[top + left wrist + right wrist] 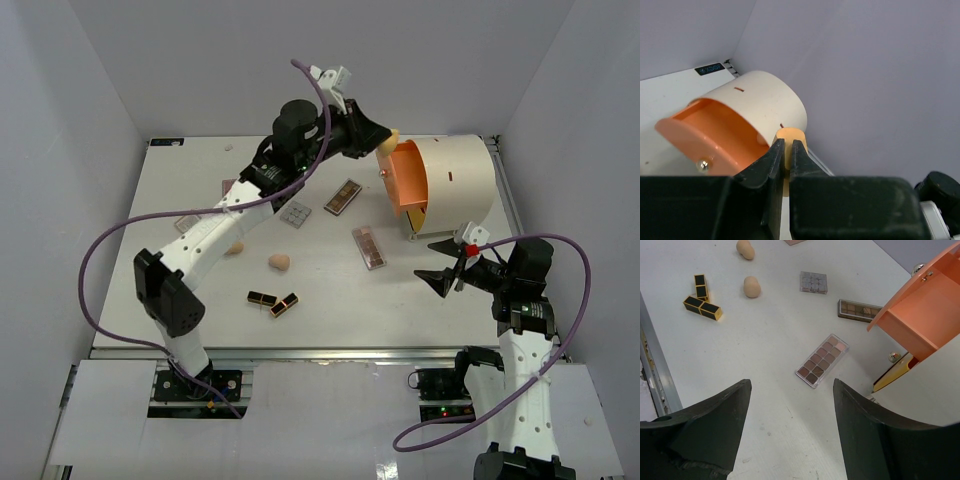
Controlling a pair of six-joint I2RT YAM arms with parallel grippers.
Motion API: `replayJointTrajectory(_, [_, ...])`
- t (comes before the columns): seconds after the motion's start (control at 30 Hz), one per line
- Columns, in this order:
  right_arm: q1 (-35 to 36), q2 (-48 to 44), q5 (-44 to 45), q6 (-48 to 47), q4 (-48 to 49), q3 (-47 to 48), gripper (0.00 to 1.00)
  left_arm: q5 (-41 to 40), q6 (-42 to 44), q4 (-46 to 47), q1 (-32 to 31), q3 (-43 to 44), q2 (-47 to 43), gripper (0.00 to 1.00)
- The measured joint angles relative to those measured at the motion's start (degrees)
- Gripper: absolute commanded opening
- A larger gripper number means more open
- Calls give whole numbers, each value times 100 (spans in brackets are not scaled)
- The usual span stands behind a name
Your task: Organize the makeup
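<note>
Now the bench carries a cream cylinder at its far right corner, with its orange drawer open. The left end effector is clamped on a peach sponge close by that drawer. The right end effector stands apart, empty, near the right edge. Mid-bench lie a brown palette, a pink palette, a grey palette, two lipsticks and two loose sponges. The black label at the far left corner is too small to read.
</note>
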Motion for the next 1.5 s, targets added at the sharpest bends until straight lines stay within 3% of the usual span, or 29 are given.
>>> replayJointTrajectory(0.27, [-48,13,14,0,9,-2,73,-140,-164,-177,-123,1486,2017,8])
replayJointTrajectory(0.4, [-79,13,12,0,11,-2,73,-356,-123,-304,-164,1865,2545,10])
replayJointTrajectory(0.97, [-120,22,11,0,13,-2,73,-771,220,-541,-215,1994,2603,55])
replayJointTrajectory(1.13, [-160,50,12,0,13,-5,73,-769,259,-611,-242,2090,2602,61])
replayJointTrajectory(1.5, [-219,50,-209,-204,28,-188,77,-770,471,-821,-251,1995,2302,62])
